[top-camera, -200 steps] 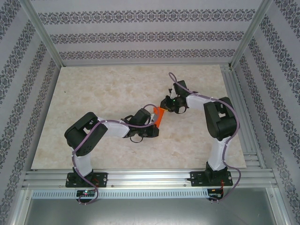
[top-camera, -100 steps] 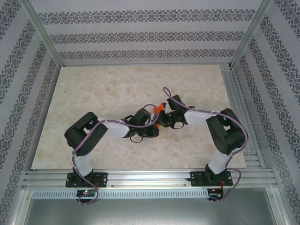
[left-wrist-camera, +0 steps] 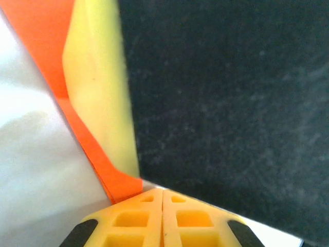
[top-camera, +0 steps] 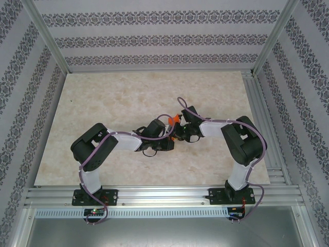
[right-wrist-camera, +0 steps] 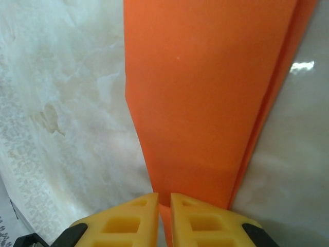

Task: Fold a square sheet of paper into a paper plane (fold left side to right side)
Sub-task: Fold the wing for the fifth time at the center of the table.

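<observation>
A beige, marbled desk (top-camera: 103, 92) takes up the middle of the top view, and its veined surface also shows at the left of the right wrist view. Walls with grey ornamental wallpaper bands (top-camera: 164, 38) stand around it. Aluminium posts (top-camera: 46, 38) slant in from the upper corners. A grooved aluminium rail (top-camera: 164, 194) crosses the lower frame.

**Sheet of paper** (right-wrist-camera: 205, 92) (top-camera: 176, 119): thin, plain, bright orange. We log it folded into a long narrow strip, with layered edges stacked along one long side. It tapers towards the right claw (right-wrist-camera: 163, 203), whose yellow fingers stand slightly apart over its end. We place it mid-bench (top-camera: 103, 103).
</observation>
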`<state>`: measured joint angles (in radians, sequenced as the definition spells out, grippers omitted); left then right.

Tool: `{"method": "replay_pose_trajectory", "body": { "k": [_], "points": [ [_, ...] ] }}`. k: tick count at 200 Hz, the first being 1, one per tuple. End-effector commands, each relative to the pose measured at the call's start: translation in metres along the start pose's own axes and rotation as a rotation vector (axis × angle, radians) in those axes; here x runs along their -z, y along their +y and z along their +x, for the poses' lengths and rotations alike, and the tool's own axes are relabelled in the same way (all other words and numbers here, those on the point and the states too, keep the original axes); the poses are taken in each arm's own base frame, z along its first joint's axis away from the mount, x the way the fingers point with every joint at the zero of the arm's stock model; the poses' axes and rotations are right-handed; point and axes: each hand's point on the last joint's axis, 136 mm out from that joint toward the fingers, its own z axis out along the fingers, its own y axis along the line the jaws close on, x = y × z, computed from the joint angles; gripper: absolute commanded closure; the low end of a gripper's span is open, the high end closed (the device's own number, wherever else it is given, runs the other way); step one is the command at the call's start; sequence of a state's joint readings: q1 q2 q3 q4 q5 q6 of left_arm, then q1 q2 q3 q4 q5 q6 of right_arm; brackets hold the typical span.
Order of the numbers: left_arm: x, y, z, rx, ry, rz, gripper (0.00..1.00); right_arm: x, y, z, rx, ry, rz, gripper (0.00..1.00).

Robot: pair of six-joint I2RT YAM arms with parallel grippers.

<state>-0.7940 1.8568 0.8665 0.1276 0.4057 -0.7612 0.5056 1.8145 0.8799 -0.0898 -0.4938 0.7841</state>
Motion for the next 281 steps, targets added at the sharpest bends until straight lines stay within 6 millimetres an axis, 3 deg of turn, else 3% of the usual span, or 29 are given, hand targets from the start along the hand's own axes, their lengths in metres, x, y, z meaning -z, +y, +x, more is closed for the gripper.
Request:
{"method": "replay_pose_trajectory", "body": {
  "k": [1, 72, 114, 199, 227, 246, 281],
  "points": [
    [-0.008, 0.032, 0.048, 0.062, 0.143, -0.093, 0.91, -0.003, -0.022, -0.008, 0.008, -0.027, 0.088, 0.85],
    [-0.009, 0.035, 0.052, 0.075, 0.152, -0.094, 0.91, 0.011, -0.030, -0.054, 0.082, -0.092, 0.164, 0.85],
    [-0.009, 0.035, 0.052, 0.075, 0.152, -0.091, 0.91, 0.014, -0.044, -0.082, 0.094, -0.123, 0.217, 0.85],
    [-0.007, 0.033, 0.051, 0.072, 0.144, -0.084, 0.91, 0.040, -0.073, -0.150, 0.056, -0.220, 0.250, 0.85],
    [-0.007, 0.031, 0.049, 0.071, 0.139, -0.082, 0.91, 0.066, -0.055, -0.145, 0.080, -0.258, 0.212, 0.84],
    [-0.007, 0.030, 0.049, 0.067, 0.140, -0.079, 0.91, 0.079, -0.034, -0.126, 0.085, -0.258, 0.125, 0.84],
    [-0.007, 0.030, 0.048, 0.066, 0.138, -0.078, 0.91, 0.065, 0.006, -0.081, 0.095, -0.193, -0.005, 0.84]
  ]
}}
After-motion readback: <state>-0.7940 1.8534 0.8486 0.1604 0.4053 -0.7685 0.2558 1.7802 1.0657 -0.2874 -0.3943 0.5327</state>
